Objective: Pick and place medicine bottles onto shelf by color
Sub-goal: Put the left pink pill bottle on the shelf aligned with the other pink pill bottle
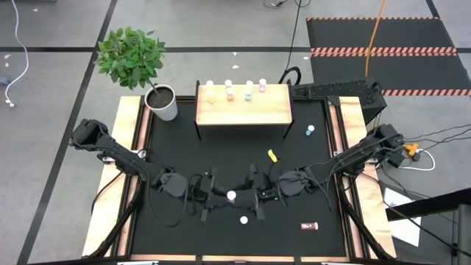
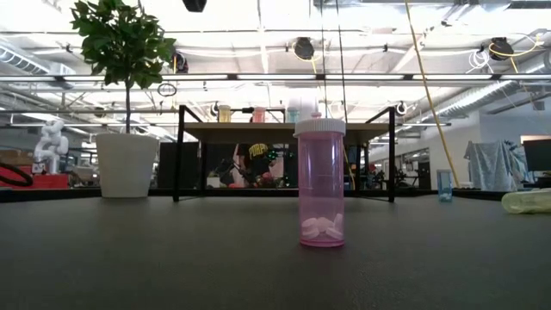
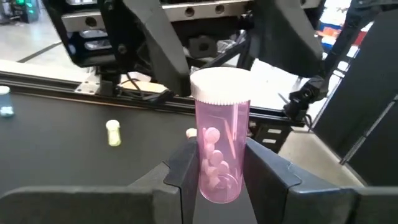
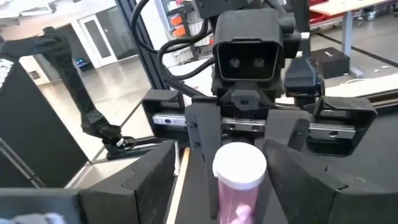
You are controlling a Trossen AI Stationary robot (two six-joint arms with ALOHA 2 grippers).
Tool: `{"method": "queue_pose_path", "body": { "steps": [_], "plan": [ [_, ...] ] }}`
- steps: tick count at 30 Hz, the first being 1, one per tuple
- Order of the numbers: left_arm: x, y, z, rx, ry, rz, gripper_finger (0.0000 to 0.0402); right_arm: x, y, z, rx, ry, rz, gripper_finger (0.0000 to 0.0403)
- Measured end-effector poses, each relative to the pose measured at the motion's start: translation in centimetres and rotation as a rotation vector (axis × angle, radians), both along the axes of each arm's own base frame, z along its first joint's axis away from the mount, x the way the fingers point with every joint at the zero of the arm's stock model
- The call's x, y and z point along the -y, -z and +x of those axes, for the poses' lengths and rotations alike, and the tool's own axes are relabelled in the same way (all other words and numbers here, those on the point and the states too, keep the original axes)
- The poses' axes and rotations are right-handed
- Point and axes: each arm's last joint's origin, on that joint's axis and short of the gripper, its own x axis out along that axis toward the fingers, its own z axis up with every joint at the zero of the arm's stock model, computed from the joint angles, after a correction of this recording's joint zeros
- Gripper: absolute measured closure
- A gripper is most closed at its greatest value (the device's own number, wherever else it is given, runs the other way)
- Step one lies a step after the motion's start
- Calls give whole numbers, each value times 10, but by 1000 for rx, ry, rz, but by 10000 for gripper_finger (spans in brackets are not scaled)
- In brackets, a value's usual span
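Note:
A pink medicine bottle with a white cap (image 3: 221, 149) stands upright between the fingers of my left gripper (image 1: 213, 196) at the table's middle; its cap shows in the high view (image 1: 231, 196). My right gripper (image 4: 239, 193) faces it from the right. It is open, with its fingers wide on either side of the bottle (image 4: 239, 180) and apart from it. The wooden shelf (image 1: 243, 110) at the far side carries several bottles along its far edge (image 1: 229, 90). In the low view a pink bottle (image 2: 321, 185) stands on its base on the table with no gripper around it. My left gripper pinches the pink bottle's body, below the cap (image 3: 202, 155), between its two fingers (image 3: 183, 174). The fingers come level from the table's left. The bottle is upright. Whether its base is on the table does not show.
A second white-capped bottle (image 1: 243, 218) stands nearer the near edge. A yellow bottle (image 1: 272, 155) lies beneath my right arm, and a blue one (image 1: 310, 131) stands to the shelf's right. A white plant pot (image 1: 163, 103) stands left of the shelf. A red bottle lies near right.

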Motion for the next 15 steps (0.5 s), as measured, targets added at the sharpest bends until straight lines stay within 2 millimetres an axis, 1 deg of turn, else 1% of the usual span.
{"method": "queue_pose_path", "body": {
  "steps": [5, 9, 15],
  "plan": [
    [-1, 0, 0, 0, 5, -2, 287, 3, 0, 1, -7, -19, 4, 169],
    [-1, 0, 0, 0, 5, -2, 287, 8, 1, 3, -10, -8, 3, 197],
    [-1, 0, 0, 0, 5, -2, 286, 15, 3, 6, -37, -38, 26, 237]
  ]
}}
